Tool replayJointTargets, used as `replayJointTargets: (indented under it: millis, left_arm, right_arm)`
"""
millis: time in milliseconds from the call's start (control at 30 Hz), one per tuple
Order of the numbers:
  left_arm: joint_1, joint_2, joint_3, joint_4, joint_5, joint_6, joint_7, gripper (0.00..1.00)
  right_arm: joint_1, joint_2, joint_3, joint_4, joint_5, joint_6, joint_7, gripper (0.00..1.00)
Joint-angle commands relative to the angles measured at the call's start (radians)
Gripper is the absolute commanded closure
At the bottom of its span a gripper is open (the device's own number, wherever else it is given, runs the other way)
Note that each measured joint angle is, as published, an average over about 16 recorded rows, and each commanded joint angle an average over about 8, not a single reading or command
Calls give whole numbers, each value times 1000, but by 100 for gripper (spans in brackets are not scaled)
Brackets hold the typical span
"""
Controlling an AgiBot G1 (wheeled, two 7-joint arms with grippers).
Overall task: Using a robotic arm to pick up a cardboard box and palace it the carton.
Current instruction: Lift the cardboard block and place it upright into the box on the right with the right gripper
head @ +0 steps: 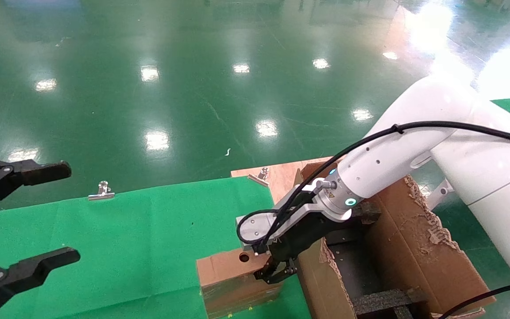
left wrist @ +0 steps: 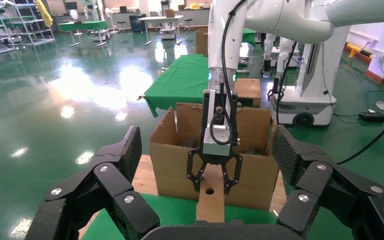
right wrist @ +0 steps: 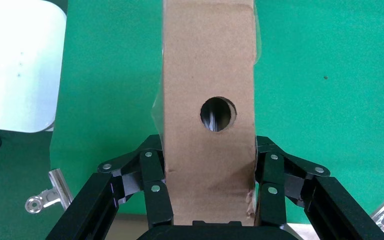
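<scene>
Right gripper (head: 277, 274) closing on cardboard box (head: 233, 279), box on green surface (head: 140, 248) just left of carton (head: 405, 252). Grasp nearly done; lift + drop into carton left. Left gripper (head: 38, 212) open, idle far left.

A table draped in a green cloth (head: 148, 239) stands on a glossy green floor (head: 193, 88) that mirrors the ceiling lights. Two metal clips (head: 101, 190) pinch the cloth along its far edge, one near the left, the other (head: 261, 175) at the far right corner, where a bare wooden board (head: 281, 177) shows past the cloth. A small cardboard box (head: 233, 277) with a round hole stands on the cloth near the front edge. Just beside it, a large carton (head: 414, 248) with ragged flaps appears to sit on the board, though its base is hidden.
</scene>
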Motion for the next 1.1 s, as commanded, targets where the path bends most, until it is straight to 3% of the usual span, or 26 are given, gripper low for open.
replayJointTargets:
  millis: [33,233,467,700,1100]
  left_arm:
    - [0,0,0,0,0,0,0,0]
    - [0,0,0,0,0,0,0,0]
    - [0,0,0,0,0,0,0,0]
    - [0,0,0,0,0,0,0,0]
    - [0,0,0,0,0,0,0,0]
  right_arm:
    - [-3,0,0,0,2,4,1,100]
    - [65,27,33,-40,63,-2,7,100]
    - [228,71,30,-93,115,-23,-10,100]
    - [375,127,-30,-145,187,-29,-28,100]
    - [482,309,-156,-175,258,-24,-14,100]
